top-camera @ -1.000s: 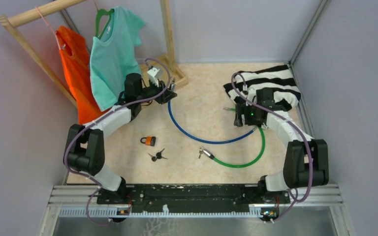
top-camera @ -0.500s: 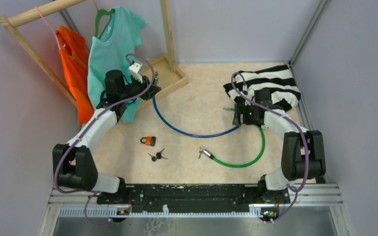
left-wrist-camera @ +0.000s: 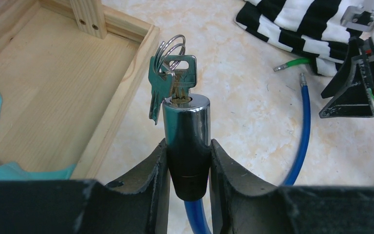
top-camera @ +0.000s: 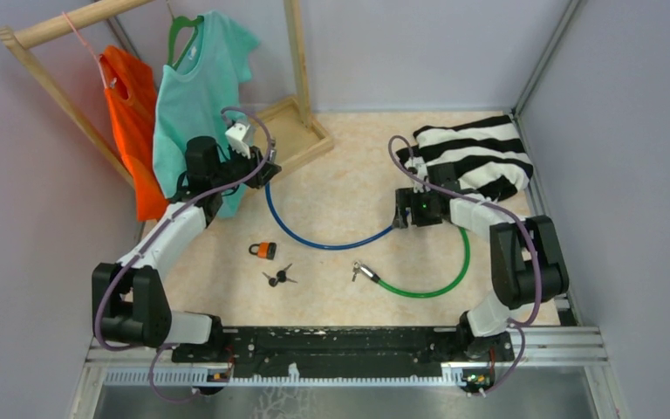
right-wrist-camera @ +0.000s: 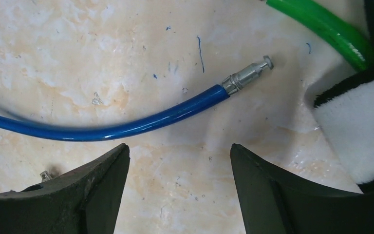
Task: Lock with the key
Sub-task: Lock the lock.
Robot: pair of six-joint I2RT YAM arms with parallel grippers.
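The right end effector (right-wrist-camera: 177, 151) hovers spread wide above the desk (right-wrist-camera: 78, 48). The blue cable (right-wrist-camera: 126, 127) crosses just beyond its fingers, flat on the desk, and its pin (right-wrist-camera: 247, 74) slants away to the right. Farther back, the left end effector (left-wrist-camera: 188, 144) pinches the lock barrel (left-wrist-camera: 186, 117) upright, with the key (left-wrist-camera: 181, 78) in its top. The right arm is nearer the pin.

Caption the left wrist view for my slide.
Left end effector grips the lock barrel, keys in its top, blue cable trailing away.
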